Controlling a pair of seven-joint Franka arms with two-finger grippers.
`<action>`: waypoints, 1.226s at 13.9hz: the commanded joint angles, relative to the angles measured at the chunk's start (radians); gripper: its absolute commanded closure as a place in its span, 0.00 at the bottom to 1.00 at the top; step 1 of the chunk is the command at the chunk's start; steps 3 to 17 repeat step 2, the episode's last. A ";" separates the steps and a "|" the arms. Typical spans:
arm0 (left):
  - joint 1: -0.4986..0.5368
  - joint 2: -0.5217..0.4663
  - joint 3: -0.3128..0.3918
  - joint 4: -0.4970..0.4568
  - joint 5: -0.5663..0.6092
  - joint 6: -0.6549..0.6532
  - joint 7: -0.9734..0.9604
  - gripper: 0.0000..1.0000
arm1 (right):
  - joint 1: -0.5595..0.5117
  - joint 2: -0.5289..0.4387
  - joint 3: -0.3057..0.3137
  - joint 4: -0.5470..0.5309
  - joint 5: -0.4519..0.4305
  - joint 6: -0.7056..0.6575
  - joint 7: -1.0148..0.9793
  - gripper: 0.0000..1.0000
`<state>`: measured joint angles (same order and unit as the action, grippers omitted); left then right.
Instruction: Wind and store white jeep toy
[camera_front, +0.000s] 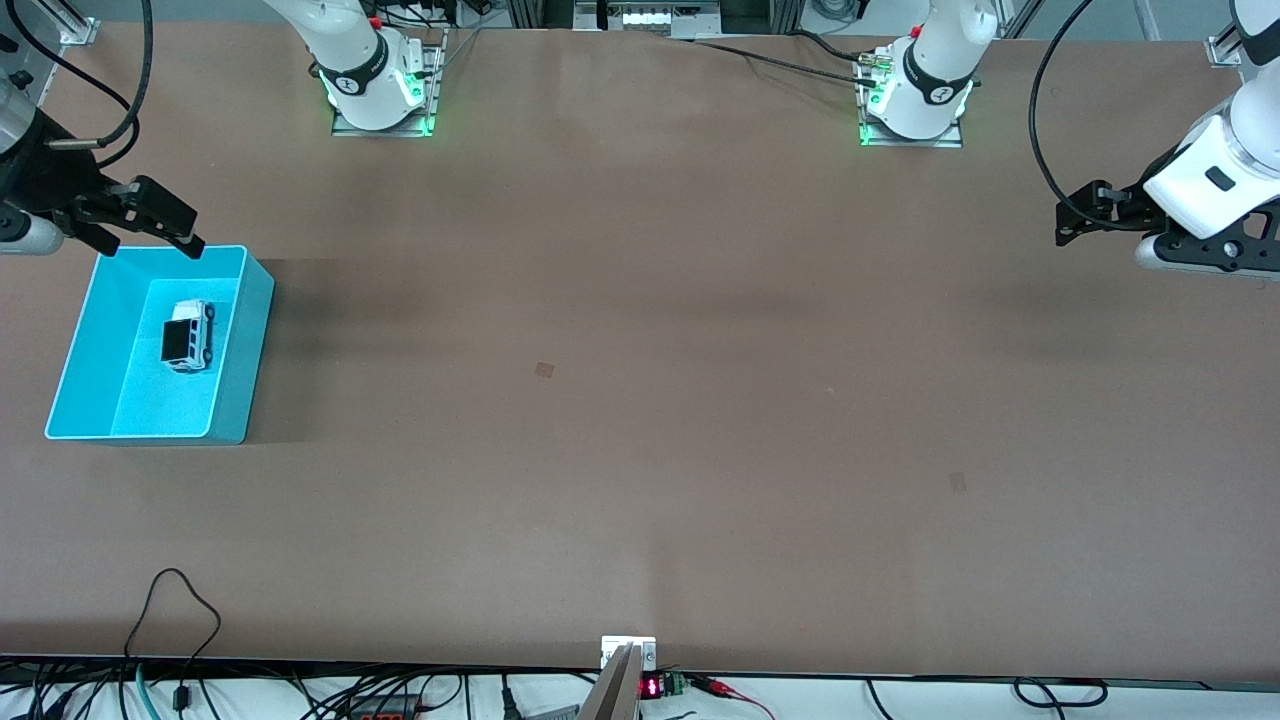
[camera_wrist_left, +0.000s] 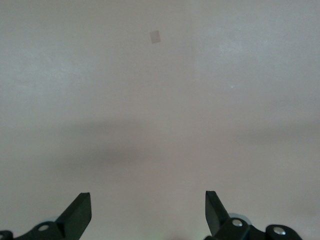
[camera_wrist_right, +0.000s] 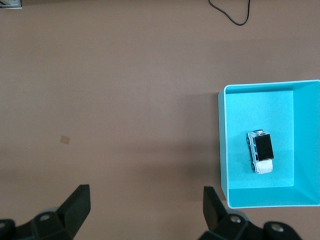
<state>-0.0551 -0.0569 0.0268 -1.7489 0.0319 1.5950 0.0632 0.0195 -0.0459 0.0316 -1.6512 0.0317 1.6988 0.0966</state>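
Observation:
The white jeep toy (camera_front: 188, 335) sits upright on the floor of the cyan bin (camera_front: 240, 350) at the right arm's end of the table. It also shows in the right wrist view (camera_wrist_right: 260, 152), black roof up, inside the bin (camera_wrist_right: 222, 145). My right gripper (camera_front: 150, 245) is open and empty, up in the air over the table beside the bin's rim; its jaws (camera_wrist_right: 146, 192) stand wide apart. My left gripper (camera_front: 1075, 215) is open and empty, held over bare table at the left arm's end (camera_wrist_left: 148, 200).
Two small tape marks (camera_front: 544, 369) (camera_front: 957, 482) lie flat on the brown table. A black cable (camera_front: 175, 600) loops onto the table at the edge nearest the front camera. The arm bases (camera_front: 380, 95) (camera_front: 915, 105) stand along the edge farthest from it.

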 joint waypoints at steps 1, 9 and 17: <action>0.001 -0.001 -0.001 0.016 0.016 -0.020 0.020 0.00 | 0.005 0.014 -0.001 0.039 -0.013 -0.033 0.020 0.00; 0.001 -0.001 -0.002 0.016 0.017 -0.018 0.023 0.00 | 0.005 0.015 -0.001 0.039 -0.012 -0.033 0.020 0.00; 0.001 -0.001 -0.002 0.016 0.017 -0.018 0.023 0.00 | 0.005 0.015 -0.001 0.039 -0.012 -0.033 0.020 0.00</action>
